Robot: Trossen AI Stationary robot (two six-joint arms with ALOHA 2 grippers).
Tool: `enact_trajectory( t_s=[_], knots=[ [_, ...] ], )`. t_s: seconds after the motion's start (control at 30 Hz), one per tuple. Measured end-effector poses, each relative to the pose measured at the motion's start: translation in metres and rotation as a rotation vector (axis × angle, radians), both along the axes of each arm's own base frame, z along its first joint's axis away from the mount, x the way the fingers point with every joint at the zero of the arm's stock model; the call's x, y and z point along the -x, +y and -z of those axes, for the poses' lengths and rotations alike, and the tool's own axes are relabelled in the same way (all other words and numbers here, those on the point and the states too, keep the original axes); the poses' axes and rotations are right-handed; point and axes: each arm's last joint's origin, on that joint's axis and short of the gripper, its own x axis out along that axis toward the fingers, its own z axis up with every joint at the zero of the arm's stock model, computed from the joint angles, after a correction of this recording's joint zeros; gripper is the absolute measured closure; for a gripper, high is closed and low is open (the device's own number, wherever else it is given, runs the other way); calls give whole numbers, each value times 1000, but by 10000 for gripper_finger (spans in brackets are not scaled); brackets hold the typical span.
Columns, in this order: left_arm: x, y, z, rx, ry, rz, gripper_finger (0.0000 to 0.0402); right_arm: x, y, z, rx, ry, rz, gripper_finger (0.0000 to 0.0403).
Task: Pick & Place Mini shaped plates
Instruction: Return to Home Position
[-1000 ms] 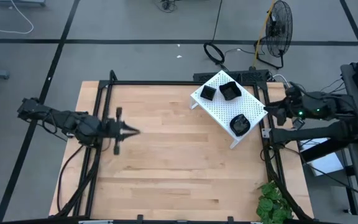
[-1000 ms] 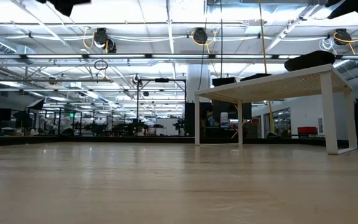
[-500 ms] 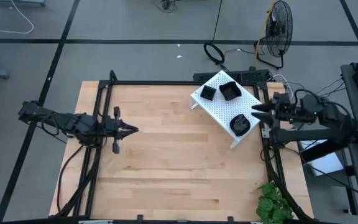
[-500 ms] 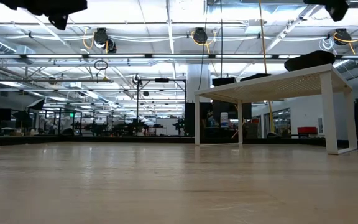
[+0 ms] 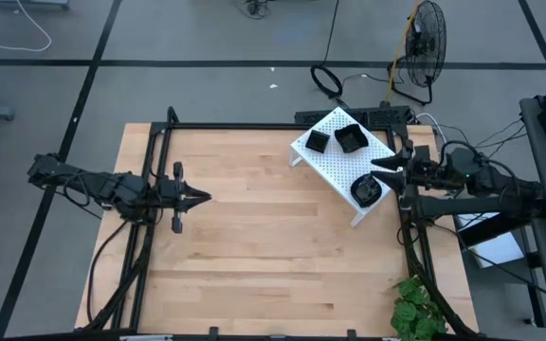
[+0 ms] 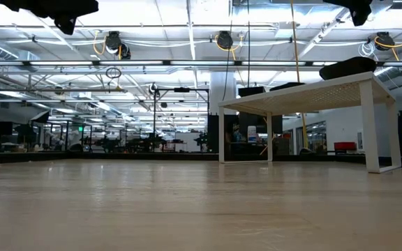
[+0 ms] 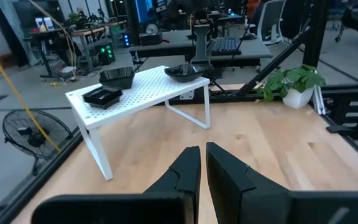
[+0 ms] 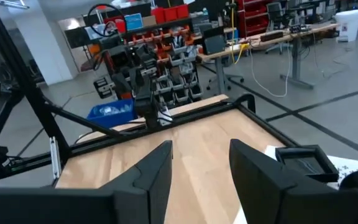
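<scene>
Three piles of mini shaped plates (image 5: pixel 351 138) were recorded, all glossy black and shallow, all on top of the white perforated rack (image 5: pixel 335 166). The rack stood at an angle near the far right corner of the wooden table (image 5: pixel 273 246).

Condition and form: the square pile (image 5: pixel 318 141) was flat with straight sides. The rounded pile (image 5: pixel 351 138) beside it was deeper, with a curved wall. Both sat at the rack's end nearest the table's far edge, close together but apart. The third pile (image 5: pixel 366 189) sat alone at the rack's opposite end, toward the table's right edge, and its outline looked lobed. The number of plates in each pile could not be told.

Right gripper (image 5: pixel 387 167): positioned at the table's right edge, just beside the rack and nearest the third pile, with no contact seen. Its fingers (image 8: pixel 157 171) stood well apart and held nothing.

Left gripper (image 5: pixel 200 197): positioned over the table near its left edge, pointing toward the rack, well apart from every pile. Its fingers (image 7: pixel 188 171) were drawn together with only a thin slit between them, and nothing was held.

No plate lay on the table surface itself.
</scene>
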Motion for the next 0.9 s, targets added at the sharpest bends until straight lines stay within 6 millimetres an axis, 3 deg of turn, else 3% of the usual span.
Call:
enact_trajectory(
  t_s=[0.47,0.63,0.73,0.9],
  knots=[
    [0,1,-5,-75,-42,-45,371,2,0,-3,73,-24,-10,259],
    [5,5,-5,-30,-53,19,371,19,7,-7,206,-90,-220,257],
    [9,10,4,-17,-74,29,371,25,7,-2,216,-116,-211,258],
    [15,19,34,8,-144,8,371,22,7,23,219,-128,-207,260]
  ],
)
